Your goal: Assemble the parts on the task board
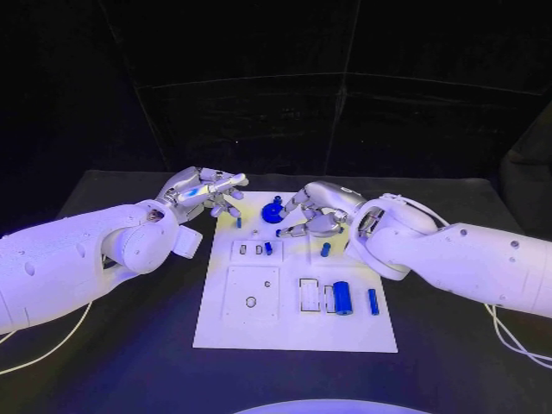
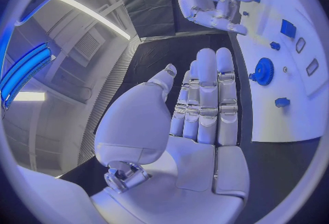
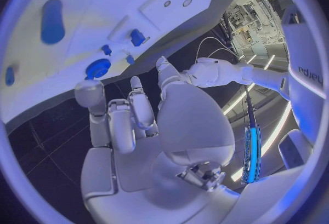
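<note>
Head view | blue gear (image 1: 272,212) between both hands | left hand (image 1: 206,193) empty, fingers apart | right hand (image 1: 316,210) curled, empty

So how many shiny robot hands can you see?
2. The left hand is at the task board's far left corner. The right hand is over its far edge, beside the blue gear.

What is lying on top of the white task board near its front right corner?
On the white task board lie a blue cylinder and a thin blue pin, beside empty slots. Its far right edge is covered by the right hand.
</note>
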{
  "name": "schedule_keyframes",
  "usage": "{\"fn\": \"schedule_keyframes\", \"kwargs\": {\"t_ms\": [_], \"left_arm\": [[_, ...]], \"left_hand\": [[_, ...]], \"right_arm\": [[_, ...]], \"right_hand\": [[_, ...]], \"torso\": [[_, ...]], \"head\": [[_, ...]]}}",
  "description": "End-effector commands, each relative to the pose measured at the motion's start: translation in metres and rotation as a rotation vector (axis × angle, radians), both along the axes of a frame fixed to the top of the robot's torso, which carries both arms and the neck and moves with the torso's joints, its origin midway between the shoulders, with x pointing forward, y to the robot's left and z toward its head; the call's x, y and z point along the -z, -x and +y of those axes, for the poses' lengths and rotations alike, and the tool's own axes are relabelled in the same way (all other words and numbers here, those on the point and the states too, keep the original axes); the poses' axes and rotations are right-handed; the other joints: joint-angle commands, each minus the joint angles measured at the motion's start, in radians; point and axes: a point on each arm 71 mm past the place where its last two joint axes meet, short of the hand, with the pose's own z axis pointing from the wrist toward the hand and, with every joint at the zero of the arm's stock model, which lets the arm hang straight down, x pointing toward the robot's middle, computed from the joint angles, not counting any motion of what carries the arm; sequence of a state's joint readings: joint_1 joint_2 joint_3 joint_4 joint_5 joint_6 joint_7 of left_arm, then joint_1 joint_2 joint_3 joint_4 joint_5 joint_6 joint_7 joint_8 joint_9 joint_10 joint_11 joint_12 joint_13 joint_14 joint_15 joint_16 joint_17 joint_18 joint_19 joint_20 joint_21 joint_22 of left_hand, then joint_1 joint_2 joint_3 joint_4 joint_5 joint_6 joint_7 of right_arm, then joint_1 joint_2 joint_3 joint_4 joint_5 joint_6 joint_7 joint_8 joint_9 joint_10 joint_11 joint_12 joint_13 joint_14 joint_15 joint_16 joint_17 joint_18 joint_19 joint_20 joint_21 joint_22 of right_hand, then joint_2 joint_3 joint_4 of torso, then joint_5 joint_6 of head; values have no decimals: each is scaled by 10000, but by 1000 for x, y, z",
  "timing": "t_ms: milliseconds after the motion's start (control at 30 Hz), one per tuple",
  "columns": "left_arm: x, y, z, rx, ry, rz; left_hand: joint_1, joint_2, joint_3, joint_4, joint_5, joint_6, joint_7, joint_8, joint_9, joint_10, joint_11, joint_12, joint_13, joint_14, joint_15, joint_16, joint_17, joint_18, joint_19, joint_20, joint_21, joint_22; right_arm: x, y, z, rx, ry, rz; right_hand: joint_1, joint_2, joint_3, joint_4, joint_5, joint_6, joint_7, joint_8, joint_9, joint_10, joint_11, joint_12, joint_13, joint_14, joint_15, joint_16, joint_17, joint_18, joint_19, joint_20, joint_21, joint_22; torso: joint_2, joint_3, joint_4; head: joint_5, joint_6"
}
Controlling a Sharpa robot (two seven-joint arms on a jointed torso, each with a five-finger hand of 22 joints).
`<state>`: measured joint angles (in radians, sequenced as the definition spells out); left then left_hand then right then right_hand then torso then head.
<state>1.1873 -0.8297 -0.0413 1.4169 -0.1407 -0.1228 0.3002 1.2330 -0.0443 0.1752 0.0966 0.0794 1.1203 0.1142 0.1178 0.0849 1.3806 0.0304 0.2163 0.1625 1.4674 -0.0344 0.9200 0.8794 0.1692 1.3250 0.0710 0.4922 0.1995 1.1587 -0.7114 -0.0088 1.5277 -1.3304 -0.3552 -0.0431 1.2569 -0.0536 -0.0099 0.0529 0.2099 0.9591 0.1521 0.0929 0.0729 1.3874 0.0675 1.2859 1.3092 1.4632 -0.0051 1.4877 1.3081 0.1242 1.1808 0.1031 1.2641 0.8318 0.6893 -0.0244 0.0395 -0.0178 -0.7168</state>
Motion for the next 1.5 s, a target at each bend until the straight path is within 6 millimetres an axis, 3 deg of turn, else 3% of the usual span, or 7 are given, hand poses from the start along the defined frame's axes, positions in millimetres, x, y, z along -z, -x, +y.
{"fn": "schedule_keyframes", "kwargs": {"t_ms": [33, 167, 267, 400, 533, 900, 1500], "left_arm": [[8, 6, -9, 1851, -2596, 1052], [11, 5, -11, 2524, -5031, 1621], [12, 3, -13, 2729, -6497, 1949], [11, -2, -19, 2944, -8402, 2113], [12, -6, -28, 3217, -9736, 2167], [14, -19, -54, 3331, -11052, 1856], [19, -28, -83, 3585, -11550, 1656]], "left_hand": [[294, 299, 364, -156, 51, -22, -39, 98, 59, 2, -60, 390, 389, 740, -160, 2752, 2660, 123, 373, -164, 619, 370], [134, 460, 884, -56, -98, -132, -153, 519, 275, -370, -188, 1603, 1488, 729, -178, 4538, 4562, -132, 651, -259, 2834, 2669], [-277, 316, 736, 186, -170, -229, -180, 875, 457, -593, -223, 2583, 2294, 810, -184, 5346, 5479, -372, 910, -282, 4481, 4632], [-1230, 212, -76, 927, -172, -367, -297, 1627, 869, -1059, -230, 4286, 3687, 883, -269, 5914, 6148, -664, 1172, -312, 6438, 7093], [-1386, 311, -1086, 1536, -183, -821, -430, 2671, 1534, -1399, -340, 6790, 6032, 963, -336, 6282, 6609, -868, 1407, -404, 7815, 8877], [-1492, 465, -2419, 1919, -308, -1383, -570, 4199, 2604, -1323, -454, 8392, 7532, 1007, -473, 6428, 6803, -980, 1502, -459, 8403, 9727], [-1195, 804, -3011, 1823, -300, -1799, -646, 4972, 3224, -1138, -530, 8995, 8101, 1034, -533, 6508, 6914, -1082, 1627, -532, 8835, 10391]], "right_arm": [[-9, 0, -12, -384, -1587, 1734], [-23, -8, -40, 297, -2360, 2089], [-32, -14, -57, 749, -2724, 2089], [-39, -19, -72, 1197, -2974, 2034], [-41, -22, -79, 1659, -2900, 1939], [-43, -25, -85, 2417, -2340, 1424], [-41, -27, -81, 2524, -1922, 1457]], "right_hand": [[137, 39, -106, -13, 59, 55, -6, 61, 10, -81, -14, -70, 2, 604, -24, -90, 599, 159, -99, -8, -100, -168], [201, 105, -137, -21, 93, 68, -15, 90, 9, -119, -26, -128, -52, 593, -37, -125, 548, 167, -124, -22, -142, -228], [229, 138, -150, -25, 118, 66, -18, 100, 7, -124, -31, -138, -63, 592, -42, -135, 537, 170, -134, -27, -160, -256], [253, 167, -165, -28, 142, 68, -21, 112, 6, -133, -34, -154, -79, 584, -46, -160, 495, 174, -145, -33, -180, -288], [251, 159, -214, -23, 173, 75, -27, 130, 6, -147, -39, -180, -104, 561, -52, -216, 389, 196, -205, -38, -243, -415], [196, 50, -590, 30, 446, 62, -52, 211, -4, -130, -63, -195, -146, 534, -79, -345, 201, 230, -281, -68, -398, -664], [259, 181, -739, 81, 686, 61, -69, 272, -7, -103, -83, -191, -163, 546, -99, -372, 186, 233, -260, -88, -445, -717]], "torso": [[-55, 38, -34], [-129, 79, -52], [-168, 109, -70], [-207, 136, -86], [-220, 156, -97], [-205, 141, -87], [-189, 120, -78]], "head": [[34, -13], [96, -54], [140, -84], [132, -117], [148, -141], [128, -154], [144, -209]]}}
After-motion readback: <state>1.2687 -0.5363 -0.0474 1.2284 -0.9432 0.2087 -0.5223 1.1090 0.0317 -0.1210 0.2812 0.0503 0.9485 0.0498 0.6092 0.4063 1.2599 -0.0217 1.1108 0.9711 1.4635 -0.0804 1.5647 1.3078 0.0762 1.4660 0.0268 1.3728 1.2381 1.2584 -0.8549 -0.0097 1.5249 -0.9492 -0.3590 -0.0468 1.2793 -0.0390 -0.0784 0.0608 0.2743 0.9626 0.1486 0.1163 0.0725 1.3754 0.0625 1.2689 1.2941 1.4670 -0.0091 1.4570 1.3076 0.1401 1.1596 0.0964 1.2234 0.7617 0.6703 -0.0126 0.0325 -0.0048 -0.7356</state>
